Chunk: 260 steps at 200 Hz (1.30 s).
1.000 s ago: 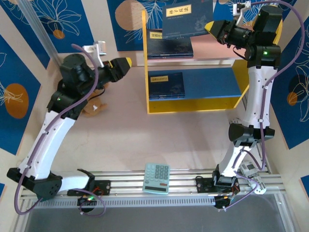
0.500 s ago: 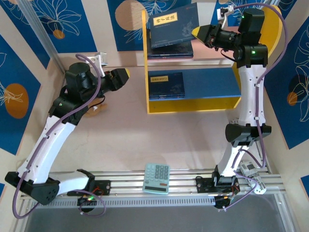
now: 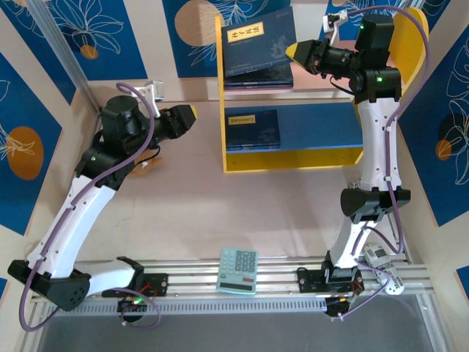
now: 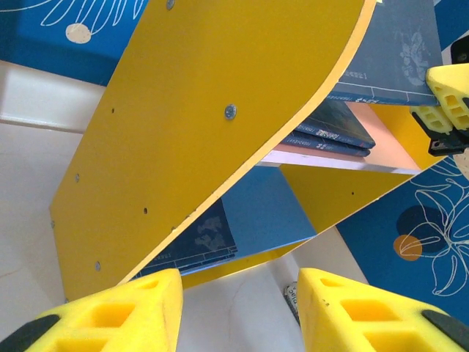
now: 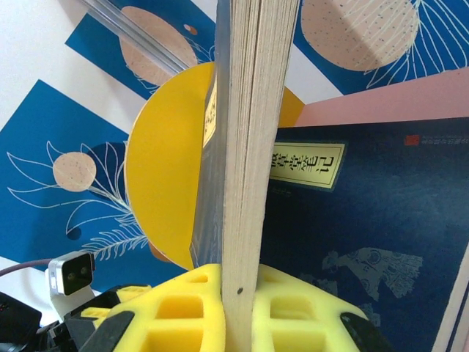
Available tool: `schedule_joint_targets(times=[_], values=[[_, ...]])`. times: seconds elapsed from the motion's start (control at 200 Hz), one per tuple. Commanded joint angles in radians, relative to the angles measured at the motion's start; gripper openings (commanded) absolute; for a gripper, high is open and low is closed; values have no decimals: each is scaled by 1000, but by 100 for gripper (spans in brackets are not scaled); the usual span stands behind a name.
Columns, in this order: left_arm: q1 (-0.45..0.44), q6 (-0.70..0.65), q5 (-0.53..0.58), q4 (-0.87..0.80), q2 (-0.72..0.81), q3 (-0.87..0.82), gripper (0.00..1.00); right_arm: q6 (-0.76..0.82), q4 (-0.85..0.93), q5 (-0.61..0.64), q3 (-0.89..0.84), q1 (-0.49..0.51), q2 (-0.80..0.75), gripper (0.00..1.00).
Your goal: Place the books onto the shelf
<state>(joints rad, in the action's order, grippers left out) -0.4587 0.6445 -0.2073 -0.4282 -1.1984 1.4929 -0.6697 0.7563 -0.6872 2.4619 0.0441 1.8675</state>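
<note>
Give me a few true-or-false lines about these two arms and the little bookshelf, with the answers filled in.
1. The right hand grips a navy book above the pink top board of the shelf. True.
2. The left hand holds a book as well. False: the left hand is open and empty.
3. A second book lies on the blue lower board. True.
4. The pink top board is bare. False: stacked books lie on it.
5. The green calculator sits on the shelf. False: the calculator lies at the near edge, between the arm bases.
</note>
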Motion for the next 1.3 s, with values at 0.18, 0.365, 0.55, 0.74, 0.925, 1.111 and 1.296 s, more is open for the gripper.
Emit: schedule_joint_targets(times=[0.18,0.365,0.55,0.74,0.925,1.111,1.296], values=[[-8,-11,11,7,25,-11,45,16,-34,13,-38,22,-2,0],[-9,-12,13,8,26,-14,45,30,-25,21,-53,30,-1,0],[-9,-10,11,12,24,-21,44,46,-8,32,-78,30,-10,0],[-8,-6,8,18,24,-25,44,62,21,45,-77,27,-3,13],[-9,-6,11,13,30,-25,44,63,35,56,-66,19,13,25],[-8,-11,20,4,40,-26,44,71,52,77,-41,15,31,32],[-8,-15,26,-6,45,-25,43,83,74,107,-27,12,36,41]])
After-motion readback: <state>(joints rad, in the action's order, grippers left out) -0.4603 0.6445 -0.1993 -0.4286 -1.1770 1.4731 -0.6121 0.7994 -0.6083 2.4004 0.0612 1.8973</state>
